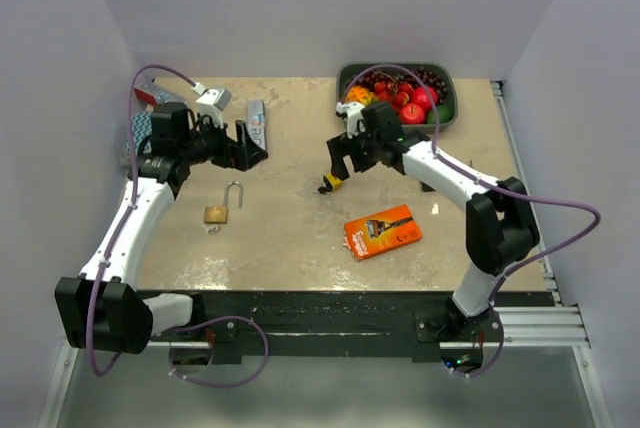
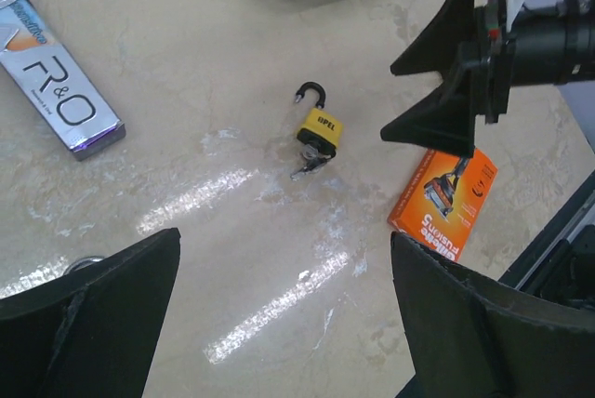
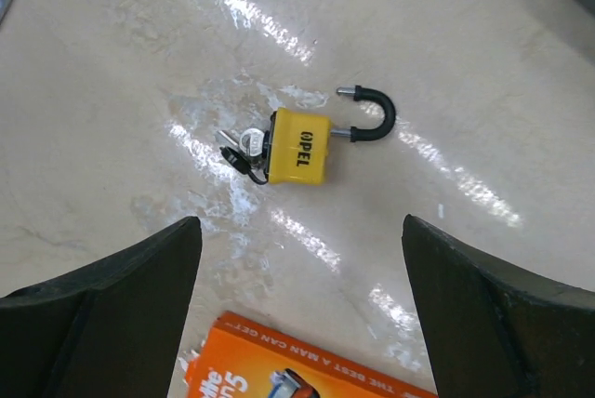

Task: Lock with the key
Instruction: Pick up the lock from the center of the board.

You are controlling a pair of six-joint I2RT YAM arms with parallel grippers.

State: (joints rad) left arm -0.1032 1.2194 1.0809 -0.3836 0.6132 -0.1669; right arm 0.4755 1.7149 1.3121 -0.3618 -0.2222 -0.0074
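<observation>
A yellow padlock [image 3: 300, 147] lies flat on the table with its black shackle [image 3: 372, 115] swung open and a bunch of keys [image 3: 240, 151] in its keyhole. It also shows in the top view [image 1: 329, 184] and the left wrist view [image 2: 319, 131]. My right gripper [image 1: 345, 156] is open and empty, hovering just above and beside this padlock. A brass padlock [image 1: 218, 212] with an open steel shackle lies at the left. My left gripper [image 1: 248, 146] is open and empty, above the table behind the brass padlock.
An orange razor box [image 1: 382, 232] lies in front of the yellow padlock. A grey tray of fruit [image 1: 347, 73] stands at the back right. A silver R&O box [image 1: 258, 124] and other small packs [image 1: 152, 97] lie at the back left.
</observation>
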